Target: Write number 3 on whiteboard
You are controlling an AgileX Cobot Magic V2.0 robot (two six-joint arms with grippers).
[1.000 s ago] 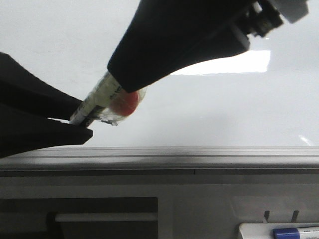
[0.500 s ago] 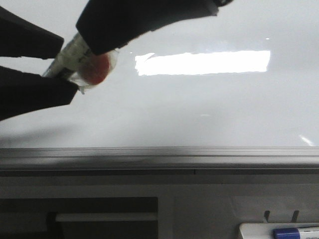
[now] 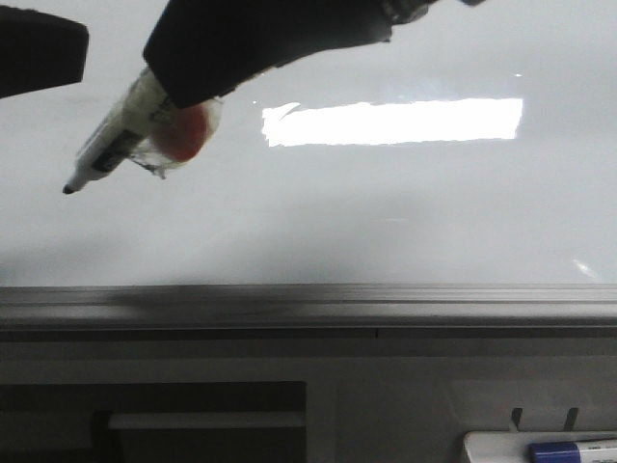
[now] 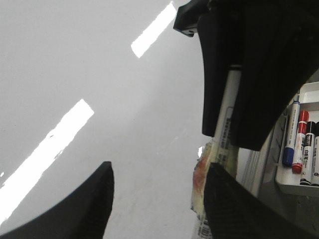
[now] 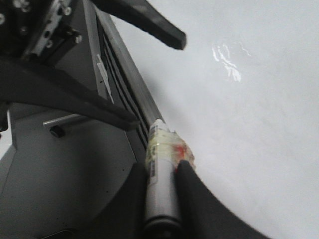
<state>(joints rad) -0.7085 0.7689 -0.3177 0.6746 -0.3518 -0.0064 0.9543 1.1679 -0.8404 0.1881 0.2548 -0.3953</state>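
whiteboard (image 3: 405, 222) fills most of the front view, pale and glossy, with a bright rectangular reflection (image 3: 395, 122) in its upper middle and a grey metal rail (image 3: 308, 304) along its near edge. no marker line can be seen on the board surface in any view.

a marker (image 3: 116, 149) is over the left part of the board, tilted, with its black tip (image 3: 69, 189) pointing down and to the left. it has clear tape and an orange-red patch (image 3: 183, 135) around its body. whether the tip touches the board, the pictures do not tell.

the right gripper (image 5: 164, 174) is pinching the marker; in the right wrist view the white barrel sits tight between the two dark fingers (image 5: 199, 199). in the front view it comes in from the top and covers the upper part of the marker.

the left gripper (image 4: 159, 199) is spread, with the board visible in the gap between its fingers and nothing held. in the front view only a dark piece of it shows at the far left top, apart from the marker.

a white tray (image 3: 540, 449) with a blue-capped marker (image 3: 569, 450) sits at the near right, below the rail. the left wrist view shows blue, red and black markers (image 4: 299, 144) in this tray.
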